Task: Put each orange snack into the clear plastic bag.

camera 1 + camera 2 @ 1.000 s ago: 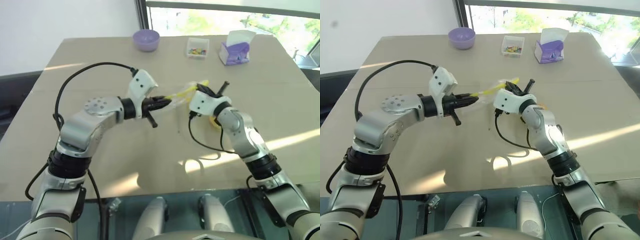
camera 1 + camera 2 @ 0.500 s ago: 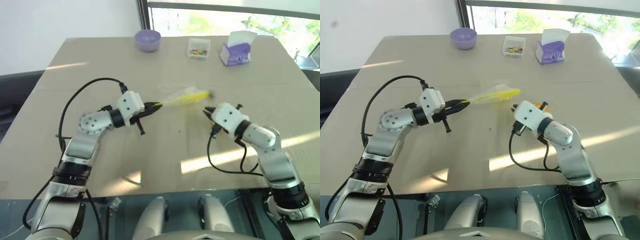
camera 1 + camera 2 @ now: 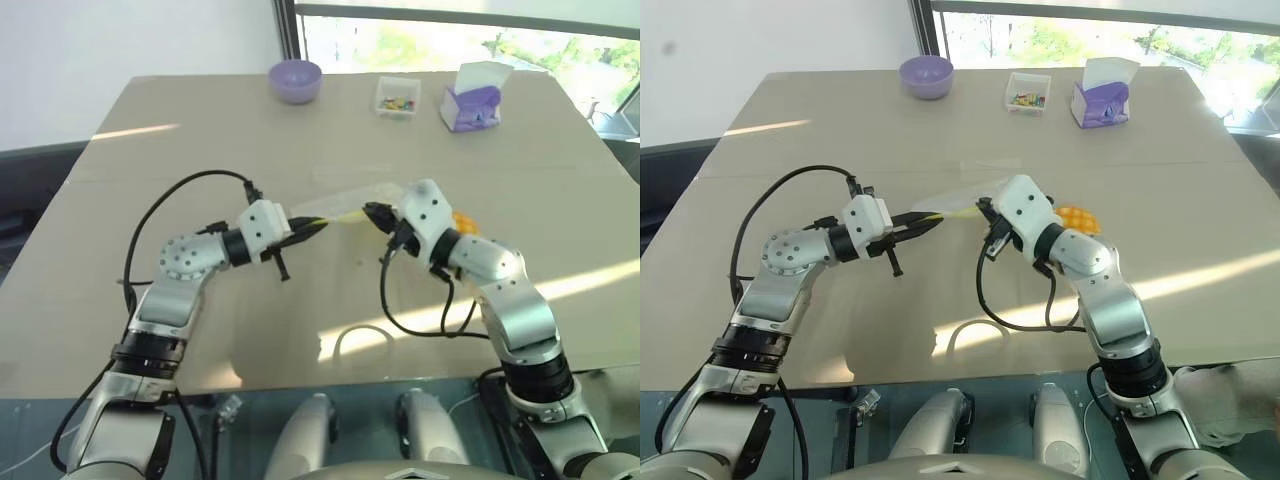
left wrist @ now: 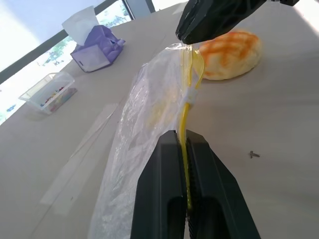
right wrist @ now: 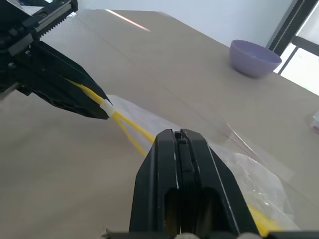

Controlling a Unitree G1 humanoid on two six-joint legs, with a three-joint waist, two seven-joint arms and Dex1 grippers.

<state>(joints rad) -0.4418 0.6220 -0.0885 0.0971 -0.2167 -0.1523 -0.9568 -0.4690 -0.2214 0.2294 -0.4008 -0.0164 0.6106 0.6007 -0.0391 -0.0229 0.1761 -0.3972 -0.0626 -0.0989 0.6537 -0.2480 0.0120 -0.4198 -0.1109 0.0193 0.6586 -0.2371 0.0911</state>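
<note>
From the head, a bare beige tabletop [image 3: 200,130] runs to a sunlit window with a lilac bowl [image 3: 295,79], small clear box [image 3: 396,96] and purple tissue packet [image 3: 472,104] along its far edge. The left gripper [image 3: 318,226] is clamped on the crinkly clear plastic bag [image 3: 345,201], and the right gripper is shut on nothing by its mouth.

The left wrist view shows the round orange criss-crossed bun [image 4: 230,53] lying just beyond the bag.

The right wrist view shows only the left gripper's jaws closed on the yellow seal strip [image 5: 130,132].

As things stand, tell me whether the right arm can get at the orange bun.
Probably so. The bun lies bare on the table right beside that arm, and the right gripper is empty, though shut, close to the clear bag, which the left gripper pinches.
</note>
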